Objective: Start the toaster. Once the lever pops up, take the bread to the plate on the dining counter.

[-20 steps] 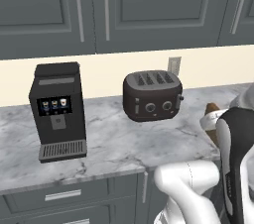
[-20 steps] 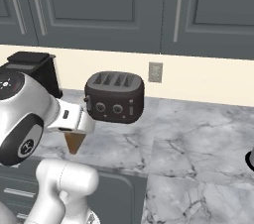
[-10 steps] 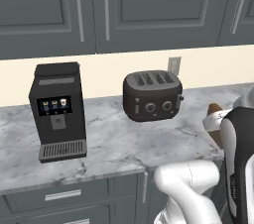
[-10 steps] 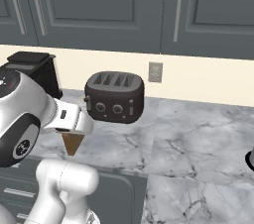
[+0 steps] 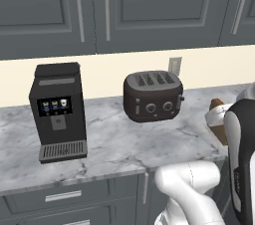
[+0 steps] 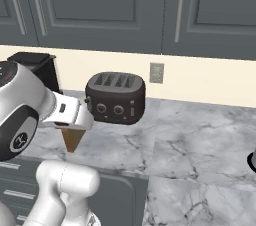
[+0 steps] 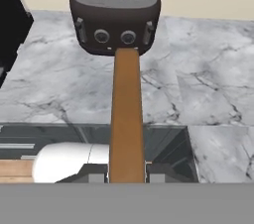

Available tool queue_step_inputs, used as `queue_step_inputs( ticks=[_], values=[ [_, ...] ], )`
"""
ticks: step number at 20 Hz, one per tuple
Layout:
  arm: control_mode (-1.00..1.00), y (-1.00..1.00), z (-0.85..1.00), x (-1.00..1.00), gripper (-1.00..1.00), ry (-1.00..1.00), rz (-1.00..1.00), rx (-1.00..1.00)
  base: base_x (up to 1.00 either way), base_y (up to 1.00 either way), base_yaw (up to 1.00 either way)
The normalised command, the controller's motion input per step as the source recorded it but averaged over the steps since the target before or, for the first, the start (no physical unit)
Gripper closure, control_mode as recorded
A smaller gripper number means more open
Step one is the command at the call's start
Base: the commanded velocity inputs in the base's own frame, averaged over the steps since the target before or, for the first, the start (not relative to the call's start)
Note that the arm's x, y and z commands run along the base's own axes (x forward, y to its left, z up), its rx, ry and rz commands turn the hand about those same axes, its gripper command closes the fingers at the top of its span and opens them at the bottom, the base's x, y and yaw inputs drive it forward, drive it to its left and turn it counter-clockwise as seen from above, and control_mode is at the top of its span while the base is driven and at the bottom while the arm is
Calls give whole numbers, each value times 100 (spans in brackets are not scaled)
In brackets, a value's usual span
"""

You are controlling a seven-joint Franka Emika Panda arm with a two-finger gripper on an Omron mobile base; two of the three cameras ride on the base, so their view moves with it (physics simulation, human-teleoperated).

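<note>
The dark rounded toaster (image 5: 153, 96) (image 6: 116, 98) (image 7: 115, 12) stands on the marble worktop (image 5: 114, 144) by the wall, its slots looking empty from above. My gripper (image 7: 127, 171) is shut on the bread (image 7: 126, 114), a brown slice seen edge-on and pointing at the toaster's front. From the base cameras the bread (image 6: 71, 140) (image 5: 220, 132) hangs below my hand (image 6: 70, 116), in front of the worktop's edge and apart from the toaster. The plate and the dining counter are out of view.
A boxy black coffee machine (image 5: 57, 112) (image 6: 35, 67) stands left of the toaster. Grey wall cabinets (image 5: 124, 5) hang above, and drawers (image 5: 62, 196) sit below the worktop. A dark object (image 6: 252, 160) shows at the right edge of the right base view.
</note>
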Motion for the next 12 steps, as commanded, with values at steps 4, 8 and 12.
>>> queue_step_inputs(
  ticks=[4, 8, 12],
  values=[
    [100, 0, 0, 0, 100, 0, 0, 0, -2, 0, 0],
    [100, 0, 0, 0, 100, 0, 0, 0, -64, 2, 9],
    [100, 0, 0, 0, 100, 0, 0, 0, -63, 65, 58]
  ],
)
